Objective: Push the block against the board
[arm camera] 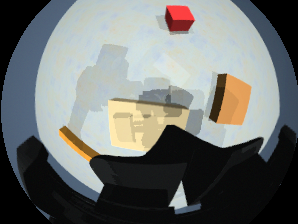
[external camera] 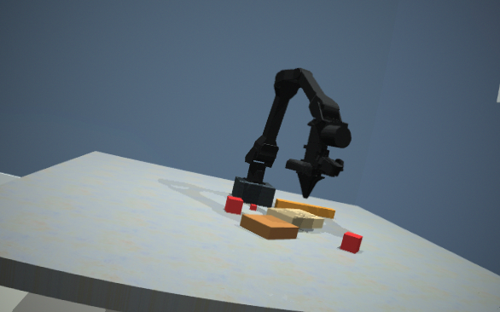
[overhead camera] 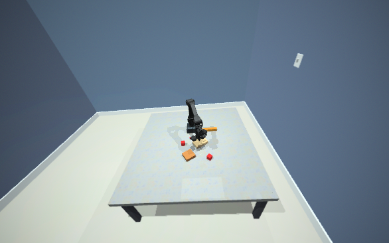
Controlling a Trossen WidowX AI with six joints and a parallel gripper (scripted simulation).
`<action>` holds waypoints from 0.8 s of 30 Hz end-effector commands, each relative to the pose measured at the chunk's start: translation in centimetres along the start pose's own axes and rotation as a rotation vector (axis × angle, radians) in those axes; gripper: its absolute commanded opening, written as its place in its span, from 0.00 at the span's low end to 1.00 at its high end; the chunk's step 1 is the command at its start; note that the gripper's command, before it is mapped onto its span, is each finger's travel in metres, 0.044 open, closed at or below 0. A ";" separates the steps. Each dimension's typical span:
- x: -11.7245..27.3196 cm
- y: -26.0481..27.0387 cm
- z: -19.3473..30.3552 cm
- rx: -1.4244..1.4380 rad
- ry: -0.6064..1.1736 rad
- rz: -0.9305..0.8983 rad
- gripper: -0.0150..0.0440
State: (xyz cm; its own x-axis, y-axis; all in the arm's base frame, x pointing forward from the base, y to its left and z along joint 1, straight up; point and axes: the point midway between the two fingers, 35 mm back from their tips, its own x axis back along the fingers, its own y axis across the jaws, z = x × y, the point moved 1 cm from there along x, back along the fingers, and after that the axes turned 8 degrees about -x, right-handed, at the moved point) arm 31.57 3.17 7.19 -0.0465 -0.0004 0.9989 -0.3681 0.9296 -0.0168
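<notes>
A flat, roughly square orange block [overhead camera: 188,155] [external camera: 269,222] [arm camera: 240,100] lies on the table. A flat tan piece [overhead camera: 196,145] [external camera: 283,213] [arm camera: 120,135], which looks like the board, lies behind it, with a gap between the two. They do not touch, and no whole side of one meets the other. My gripper [overhead camera: 199,139] [external camera: 306,196] [arm camera: 169,128] is shut and empty. It points down and hangs above the tan piece, clear of it. The black fingers hide the near edge of the tan piece in the wrist view.
A long orange bar [overhead camera: 213,129] [external camera: 314,209] [arm camera: 75,142] lies behind the tan piece. One red cube [overhead camera: 210,157] [external camera: 351,243] [arm camera: 179,18] is to the right, another red cube [overhead camera: 182,143] [external camera: 234,205] to the left. A smaller red cube [external camera: 252,207] is near the arm's base.
</notes>
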 end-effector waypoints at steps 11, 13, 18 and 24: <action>-2.5 3.1 11.9 -0.154 0.022 -0.001 0.25; -2.7 3.1 11.9 -0.154 0.022 -0.001 0.25; -7.8 3.2 12.1 -0.154 0.023 -0.001 0.25; -8.0 3.2 12.1 -0.154 0.023 -0.001 0.25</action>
State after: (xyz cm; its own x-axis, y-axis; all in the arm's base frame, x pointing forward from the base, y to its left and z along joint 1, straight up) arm 19.36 1.70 -1.00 -0.0165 0.0025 0.9999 -0.2282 0.9736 -0.0062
